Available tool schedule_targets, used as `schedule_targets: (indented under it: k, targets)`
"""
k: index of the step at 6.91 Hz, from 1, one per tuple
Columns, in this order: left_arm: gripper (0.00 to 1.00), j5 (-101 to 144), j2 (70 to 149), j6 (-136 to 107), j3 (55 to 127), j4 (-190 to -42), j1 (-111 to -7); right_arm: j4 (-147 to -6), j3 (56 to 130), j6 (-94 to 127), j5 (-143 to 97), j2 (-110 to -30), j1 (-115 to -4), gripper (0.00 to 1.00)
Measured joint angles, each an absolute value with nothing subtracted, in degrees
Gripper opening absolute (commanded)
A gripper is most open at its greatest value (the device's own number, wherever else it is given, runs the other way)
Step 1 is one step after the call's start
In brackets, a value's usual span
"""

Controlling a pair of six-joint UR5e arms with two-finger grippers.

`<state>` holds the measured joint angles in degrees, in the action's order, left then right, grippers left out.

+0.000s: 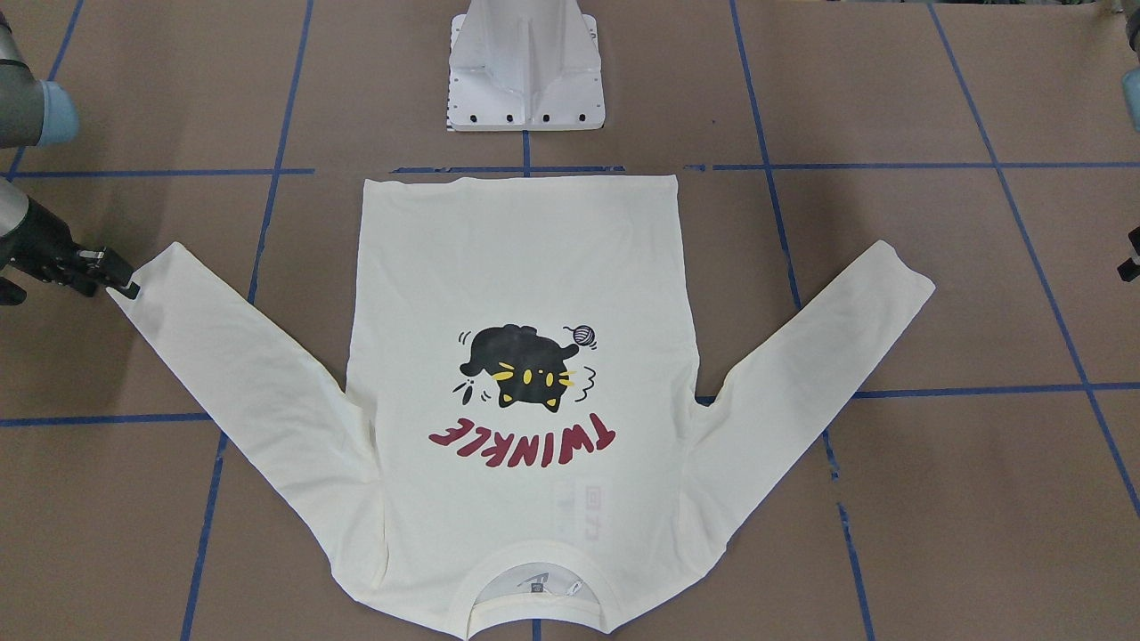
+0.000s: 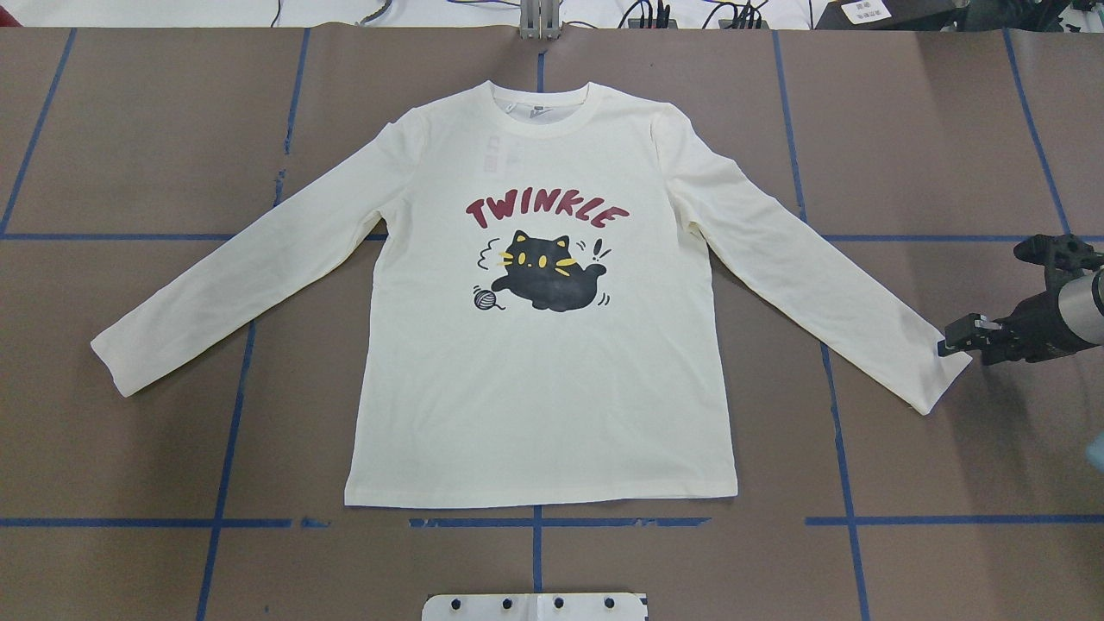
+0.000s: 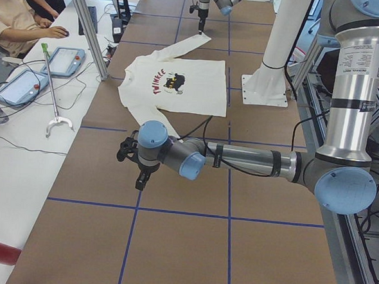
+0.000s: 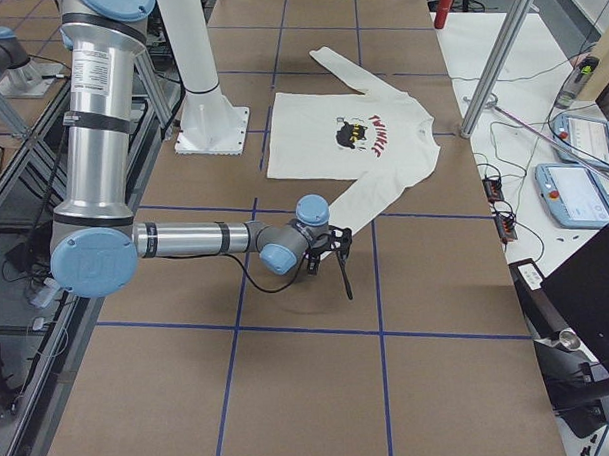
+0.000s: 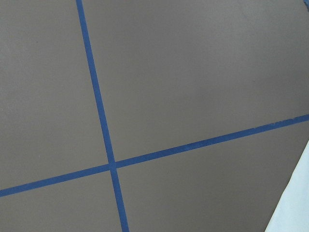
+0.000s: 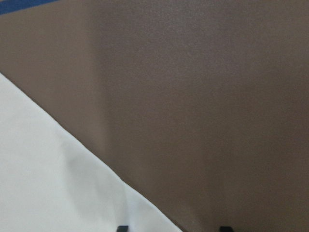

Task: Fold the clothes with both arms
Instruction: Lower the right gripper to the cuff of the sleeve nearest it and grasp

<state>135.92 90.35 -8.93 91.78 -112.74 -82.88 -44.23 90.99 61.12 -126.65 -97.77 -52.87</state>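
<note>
We see a brown desk [image 2: 129, 129], blue tape [image 2: 138, 523] grid | T-shirt [image 2: 543, 397] flat, print up | right hand [image 2: 950, 338] fingers apart, beside cuff [image 2: 944, 384] | left hand [image 3: 139, 183]: empty, above the desk; fingers open or closed, we cannot tell

T-shirt [image 2: 539, 405] cream; cat print [image 2: 552, 278] black, yellow eyes and whiskers; TWINKLE lettering [image 2: 546, 212] red. Tabletop [image 2: 129, 129] brown, blue tape grid [image 2: 138, 523]. Right pincer [image 2: 946, 343] black.

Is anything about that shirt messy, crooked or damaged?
Nothing stands out. The T-shirt lies flat, print up, both sleeves spread evenly. The right end effector sits open at one cuff.
</note>
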Motion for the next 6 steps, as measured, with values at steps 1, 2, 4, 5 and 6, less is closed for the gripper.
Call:
schedule_targets:
  k: [1, 2, 4, 5, 6]
  targets:
    - [1.00, 136.0, 90.4, -9.0, 91.8, -112.8, -82.9, -44.3, 91.0, 61.5, -126.7, -97.8, -52.9, 0.00]
    - [1.00, 136.0, 90.4, -9.0, 91.8, -112.8, -82.9, -44.3, 91.0, 61.6, -126.9, -97.9, -52.9, 0.00]
    - [1.00, 136.1, 90.4, -9.0, 91.8, -112.8, -82.9, -44.2, 91.7, 61.7, -127.6, -97.6, -52.9, 0.00]
    - [1.00, 136.1, 90.4, -9.0, 91.8, -112.8, -82.9, -44.5, 93.2, 61.8, -128.4, -97.1, -52.9, 0.00]
    - [1.00, 136.1, 90.4, -9.0, 91.9, -112.8, -82.9, -44.9, 95.4, 64.6, -129.1, -95.4, -52.8, 0.00]
